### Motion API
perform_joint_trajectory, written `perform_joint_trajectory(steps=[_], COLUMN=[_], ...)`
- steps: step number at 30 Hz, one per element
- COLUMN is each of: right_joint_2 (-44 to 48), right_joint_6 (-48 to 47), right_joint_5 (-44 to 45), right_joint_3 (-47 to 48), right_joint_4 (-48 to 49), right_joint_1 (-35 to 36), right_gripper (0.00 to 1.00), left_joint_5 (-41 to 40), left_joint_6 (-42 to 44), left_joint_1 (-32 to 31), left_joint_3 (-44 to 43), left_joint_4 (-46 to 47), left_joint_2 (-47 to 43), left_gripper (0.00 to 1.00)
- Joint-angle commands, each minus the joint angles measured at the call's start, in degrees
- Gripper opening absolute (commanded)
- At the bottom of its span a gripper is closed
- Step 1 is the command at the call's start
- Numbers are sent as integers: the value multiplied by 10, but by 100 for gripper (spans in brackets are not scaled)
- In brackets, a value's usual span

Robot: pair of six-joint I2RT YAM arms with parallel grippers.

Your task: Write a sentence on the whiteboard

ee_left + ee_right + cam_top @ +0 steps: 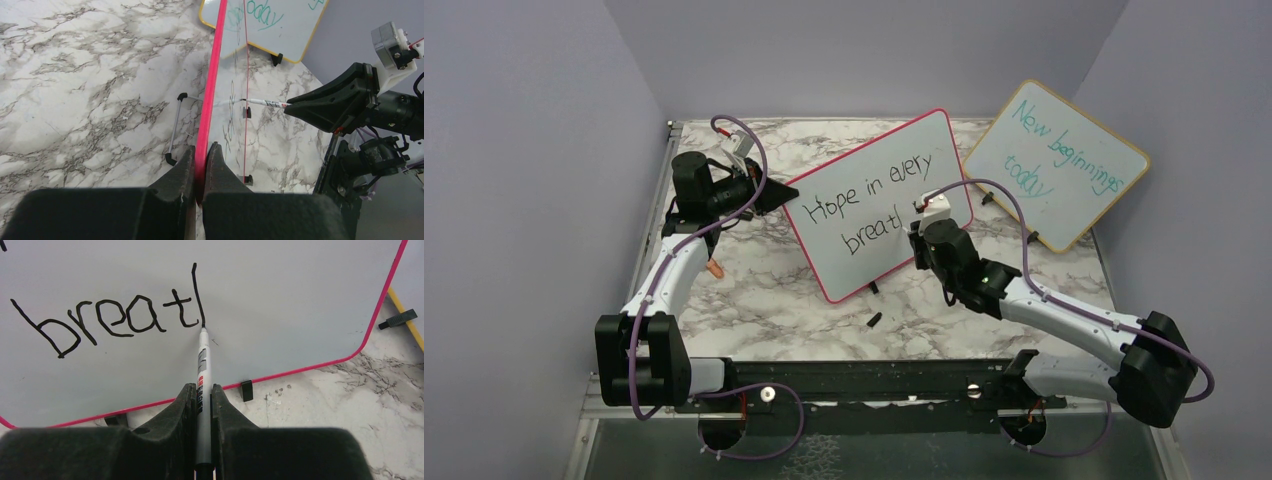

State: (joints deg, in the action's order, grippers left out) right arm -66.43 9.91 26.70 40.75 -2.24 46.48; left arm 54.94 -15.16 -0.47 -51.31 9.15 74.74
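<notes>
**On the table (pixel 764 290): one edge clamped, last letter begun**

Near the middle of the marble top, found the whiteboard (pixel 924 140) propped on its small black feet, face turned toward the right arm. Traced its long axis from near left to far right in the top view.

Read the sentence (pixel 869 210) in black as "Hope in every" above "breat", both lines running along that long axis.

Saw the left gripper (pixel 201 150) closed tight on the pink-red frame at the board's left end, one finger on each face, with nothing else in its hold.

Saw the right gripper (pixel 202 390) closed on a marker (pixel 202 365), the barrel lying straight out between the fingers. Followed the marker's long axis away from the wrist and up toward the writing. Found the tip touching the white surface at the foot of a tall upright stroke just after the "t".

Noted a yellow-framed board (pixel 1059 165) with teal writing behind and to the right, apart from the first.

Spotted a small black object (pixel 874 320) lying on the marble just in front of the whiteboard's lower edge; could not tell what.
</notes>
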Motion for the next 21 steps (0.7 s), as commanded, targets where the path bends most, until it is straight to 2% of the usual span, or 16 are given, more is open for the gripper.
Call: perform_joint_trajectory(steps=[1, 21], right_joint_2=[-8, -22], right_joint_6=[-11, -35], right_joint_5=[1, 18], right_joint_3=[12, 35], right_joint_4=[35, 65], right_joint_1=[-2, -3], right_gripper=[1, 1], left_joint_5=[-83, -83], left_joint_6=[91, 91], left_joint_1=[-3, -3], left_joint_3=[20, 19], left_joint_4=[-65, -65], left_joint_2=[30, 30], left_gripper=[0, 0])
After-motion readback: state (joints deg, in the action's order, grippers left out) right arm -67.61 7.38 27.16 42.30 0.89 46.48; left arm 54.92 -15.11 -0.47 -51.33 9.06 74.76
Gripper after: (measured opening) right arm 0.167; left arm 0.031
